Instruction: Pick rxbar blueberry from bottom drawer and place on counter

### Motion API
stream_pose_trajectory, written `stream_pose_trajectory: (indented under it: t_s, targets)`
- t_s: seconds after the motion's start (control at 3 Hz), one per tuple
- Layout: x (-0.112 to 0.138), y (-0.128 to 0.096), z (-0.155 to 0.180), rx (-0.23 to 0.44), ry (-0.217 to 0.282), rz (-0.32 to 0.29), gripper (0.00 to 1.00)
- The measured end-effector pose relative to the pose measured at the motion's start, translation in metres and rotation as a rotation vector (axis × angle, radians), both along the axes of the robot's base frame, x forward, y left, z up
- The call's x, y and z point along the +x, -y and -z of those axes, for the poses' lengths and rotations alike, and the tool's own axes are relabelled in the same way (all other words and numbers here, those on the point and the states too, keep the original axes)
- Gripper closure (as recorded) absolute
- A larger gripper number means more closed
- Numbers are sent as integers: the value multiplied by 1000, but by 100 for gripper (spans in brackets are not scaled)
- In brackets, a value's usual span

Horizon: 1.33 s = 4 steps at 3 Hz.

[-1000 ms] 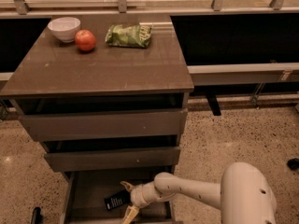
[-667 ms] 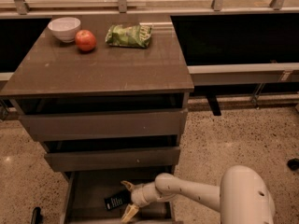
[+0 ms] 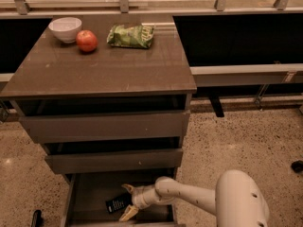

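The rxbar blueberry (image 3: 117, 204) lies flat in the open bottom drawer (image 3: 90, 193), a small dark bar with white print. My gripper (image 3: 128, 201) reaches into the drawer from the right, its two tan fingers spread open on either side of the bar's right end, one above and one below. The white arm runs back to the lower right. The counter (image 3: 104, 65) is the dark brown glossy top of the cabinet, above the two shut upper drawers.
On the counter stand a white bowl (image 3: 65, 29), a red apple (image 3: 86, 40) and a green chip bag (image 3: 131, 35). A rail and dark panel run behind the cabinet. Speckled terrazzo floor (image 3: 236, 141) spreads to the right.
My gripper has shifted slightly left toward the bar inside the bottom drawer. The bar has not moved.
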State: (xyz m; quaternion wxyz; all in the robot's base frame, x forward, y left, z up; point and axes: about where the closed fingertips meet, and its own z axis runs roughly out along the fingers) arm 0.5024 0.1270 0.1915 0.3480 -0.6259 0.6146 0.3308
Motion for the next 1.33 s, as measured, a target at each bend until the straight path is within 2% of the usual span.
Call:
stream_pose_trajectory:
  t_s: [0.67, 1.33]
  targets:
    - [8, -2, 32, -12, -5, 17, 19]
    - [22, -8, 67, -57, -18, -10, 22]
